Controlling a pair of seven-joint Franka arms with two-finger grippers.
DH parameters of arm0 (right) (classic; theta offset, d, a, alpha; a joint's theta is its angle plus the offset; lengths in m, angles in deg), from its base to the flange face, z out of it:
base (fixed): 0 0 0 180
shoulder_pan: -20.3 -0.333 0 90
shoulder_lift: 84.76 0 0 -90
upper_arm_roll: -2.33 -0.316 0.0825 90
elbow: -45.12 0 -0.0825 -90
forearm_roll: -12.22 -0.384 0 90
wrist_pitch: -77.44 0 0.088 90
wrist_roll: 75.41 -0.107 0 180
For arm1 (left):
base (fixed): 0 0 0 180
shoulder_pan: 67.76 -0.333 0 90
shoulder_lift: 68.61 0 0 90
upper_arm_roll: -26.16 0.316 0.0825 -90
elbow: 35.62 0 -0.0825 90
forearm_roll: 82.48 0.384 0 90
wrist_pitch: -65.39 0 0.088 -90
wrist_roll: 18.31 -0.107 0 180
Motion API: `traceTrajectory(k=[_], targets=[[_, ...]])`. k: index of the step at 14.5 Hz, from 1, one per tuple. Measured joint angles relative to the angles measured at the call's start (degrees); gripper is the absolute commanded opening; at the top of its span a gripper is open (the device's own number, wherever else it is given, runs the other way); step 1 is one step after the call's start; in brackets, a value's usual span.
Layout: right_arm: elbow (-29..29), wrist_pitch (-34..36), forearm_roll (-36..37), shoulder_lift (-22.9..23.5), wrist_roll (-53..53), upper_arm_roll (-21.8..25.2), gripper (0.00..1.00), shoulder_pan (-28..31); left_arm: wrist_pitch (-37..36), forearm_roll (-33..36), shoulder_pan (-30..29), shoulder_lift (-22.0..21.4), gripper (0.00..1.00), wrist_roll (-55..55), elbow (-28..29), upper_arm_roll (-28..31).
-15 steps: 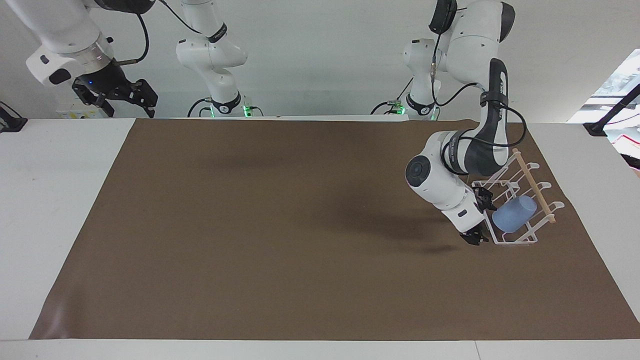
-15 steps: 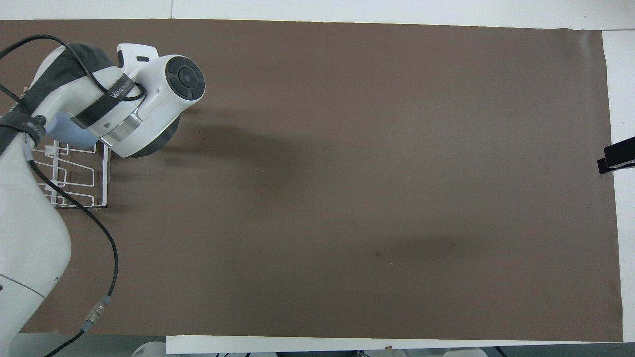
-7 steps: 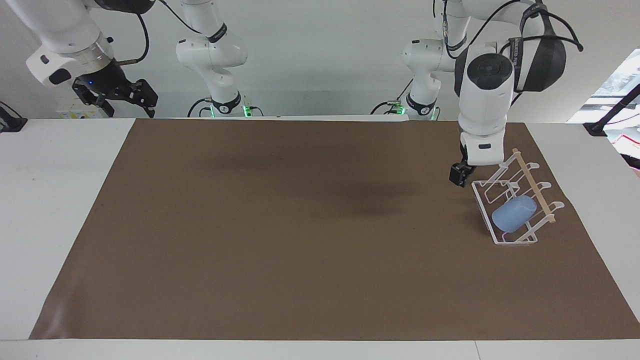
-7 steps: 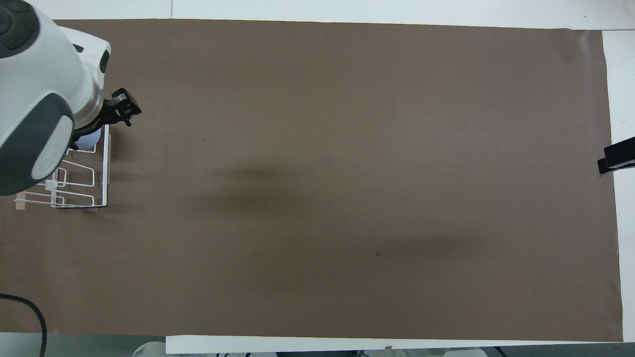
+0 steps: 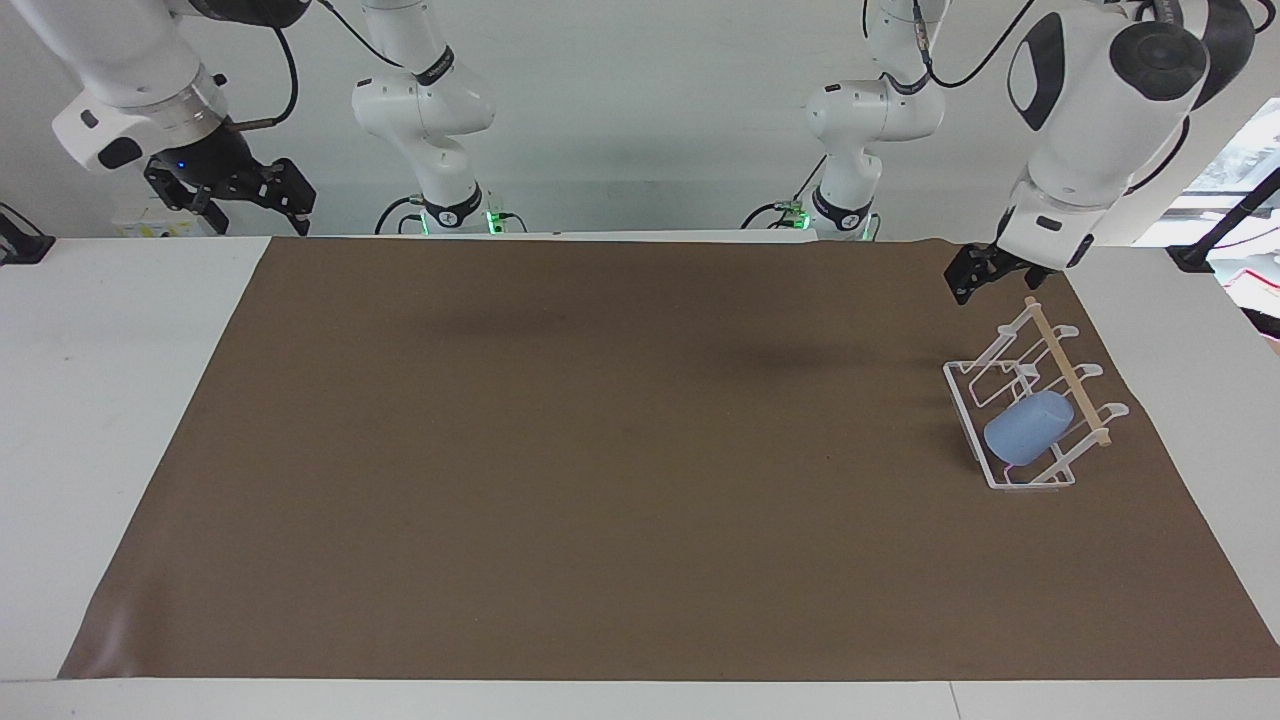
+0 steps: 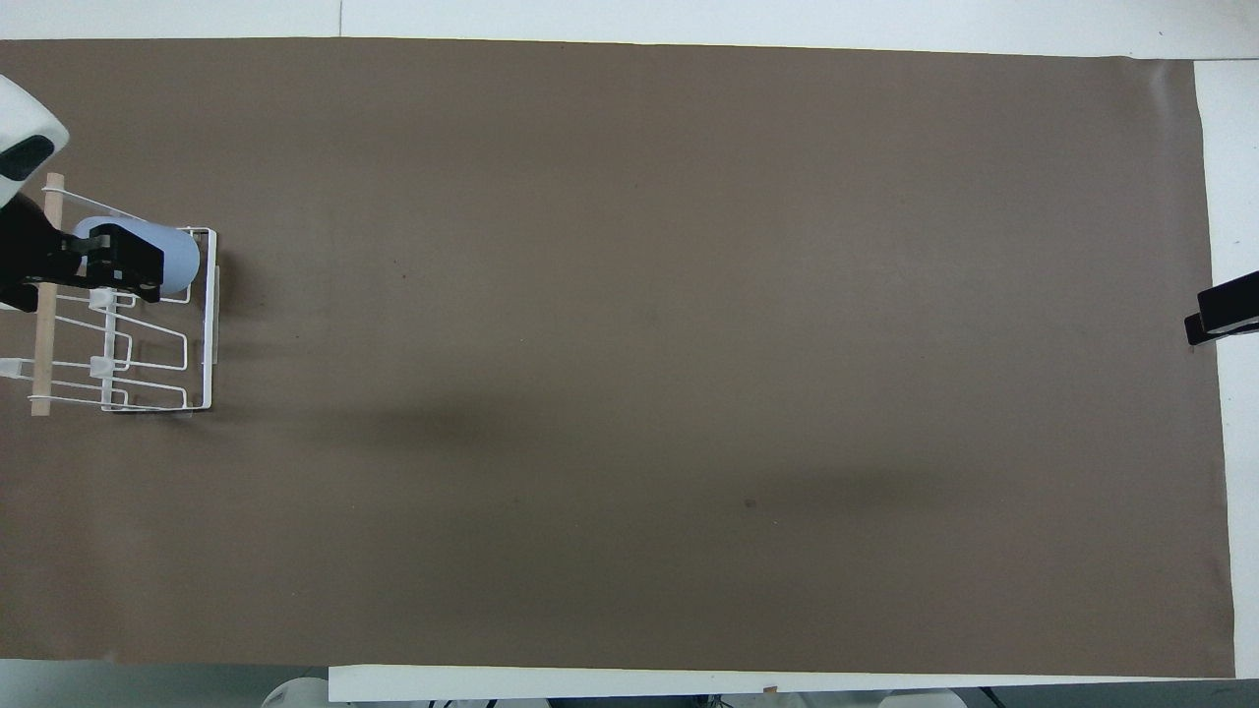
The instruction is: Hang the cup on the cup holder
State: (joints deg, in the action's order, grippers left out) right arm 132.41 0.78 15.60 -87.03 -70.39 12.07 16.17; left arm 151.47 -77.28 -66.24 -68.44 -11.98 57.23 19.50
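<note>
The light-blue cup (image 5: 1027, 428) hangs tilted on a prong of the white wire cup holder (image 5: 962, 398), at the holder's end farther from the robots. The holder stands on the mat toward the left arm's end of the table, its wooden rod (image 5: 1068, 376) across the top. My left gripper (image 5: 975, 283) is open and empty, raised well above the holder and apart from it. In the overhead view the left gripper (image 6: 123, 265) covers part of the cup (image 6: 177, 258) and of the holder (image 6: 209, 324). My right gripper (image 5: 235, 192) waits open, high above the right arm's end of the table.
A brown mat (image 5: 600, 450) covers most of the white table (image 5: 110, 400). A black clamp (image 6: 1220, 317) sits at the table's edge at the right arm's end. Another black clamp (image 5: 1195, 255) sits at the left arm's end.
My left gripper has let go of the cup, drawn back from the holder and risen high above it. The cup stays on its prong. The right arm has not moved.
</note>
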Motion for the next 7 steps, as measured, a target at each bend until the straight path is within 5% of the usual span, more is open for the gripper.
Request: traceTrajectory(k=[7], targets=[[0.0, 0.0, 0.0, 0.0, 0.0, 0.0, 1.00, 0.0, -1.8, -4.3, -4.0, 0.0, 1.00, -9.4, -5.4, -0.4]])
